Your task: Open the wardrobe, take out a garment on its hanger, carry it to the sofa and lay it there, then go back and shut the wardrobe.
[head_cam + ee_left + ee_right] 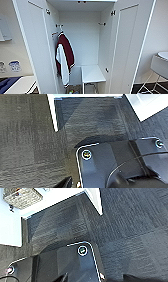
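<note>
The wardrobe (82, 37) stands straight ahead with both doors swung wide, the left door (35, 45) and the right door (127, 45) framing its white inside. A maroon jacket with white sleeves (65, 53) hangs at the left of the interior, near the short rail fittings (59, 25). The rest of the hanging space beside it is bare white wall. A low white shelf (92, 73) sits at the bottom right inside. The lower edges of the white doors (52, 112) (93, 199) show over dark carpet in the wrist views.
A woven basket (22, 198) rests on the wardrobe floor. A pale round stool on thin legs (160, 62) stands at the right. At the lower left lies a dark blue thing (7, 83) beside a white surface. Dark grey carpet (30, 144) covers the floor.
</note>
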Controlling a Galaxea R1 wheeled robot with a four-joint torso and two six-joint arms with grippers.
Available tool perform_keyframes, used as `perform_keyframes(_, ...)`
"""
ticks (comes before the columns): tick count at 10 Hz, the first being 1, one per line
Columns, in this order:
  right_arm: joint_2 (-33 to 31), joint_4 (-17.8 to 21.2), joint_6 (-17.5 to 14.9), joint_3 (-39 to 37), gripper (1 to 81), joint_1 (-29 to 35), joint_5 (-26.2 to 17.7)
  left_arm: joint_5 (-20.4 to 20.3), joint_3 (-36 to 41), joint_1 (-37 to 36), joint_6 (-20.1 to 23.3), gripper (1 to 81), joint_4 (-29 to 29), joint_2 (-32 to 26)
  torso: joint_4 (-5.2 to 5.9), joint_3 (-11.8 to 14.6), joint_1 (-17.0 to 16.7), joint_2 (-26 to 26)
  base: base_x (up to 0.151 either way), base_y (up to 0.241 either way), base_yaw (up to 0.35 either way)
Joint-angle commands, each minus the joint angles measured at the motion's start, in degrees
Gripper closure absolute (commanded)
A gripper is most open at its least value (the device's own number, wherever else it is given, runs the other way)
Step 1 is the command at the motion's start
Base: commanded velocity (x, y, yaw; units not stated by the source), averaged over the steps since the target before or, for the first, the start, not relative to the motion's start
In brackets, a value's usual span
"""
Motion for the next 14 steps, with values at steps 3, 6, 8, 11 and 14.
perform_keyframes(3, -8.4, 8.0, 0.3, -0.9, 1.0, 11.4, -1.9, -2.4, 0.5, -10.7, -0.9, 1.0, -11.7, -9.4, 0.0, 0.0, 0.1, 0.0, 0.0, 0.0, 0.0)
perform_keyframes(6, -11.9, 15.7, 0.3, -0.9, 1.0, 16.5, -2.2, -2.3, 0.4, -16.4, -1.9, 1.0, -24.3, -14.6, 0.0, 0.0, 0.1, 0.0, 0.0, 0.0, 0.0)
perform_keyframes(8, -14.0, 20.5, 0.3, -0.9, 1.0, 19.7, -2.7, -2.0, 0.3, -19.7, -1.9, 1.0, -31.9, -17.9, 0.0, 0.0, 0.1, 0.0, 0.0, 0.0, 0.0)
perform_keyframes(11, -16.5, 27.8, 0.3, -1.0, 1.0, 24.6, -3.1, -1.3, -1.2, -24.5, -1.9, 1.0, -42.2, -20.2, 0.0, 0.0, 0.1, 0.0, 0.0, 0.0, 0.0)
perform_keyframes(14, -17.9, 32.7, 0.3, -0.8, 1.0, 29.9, -5.9, 2.1, -2.6, -29.9, -1.9, 1.0, -49.4, -20.1, 0.0, 0.0, 0.1, 0.0, 0.0, 0.0, 0.0)
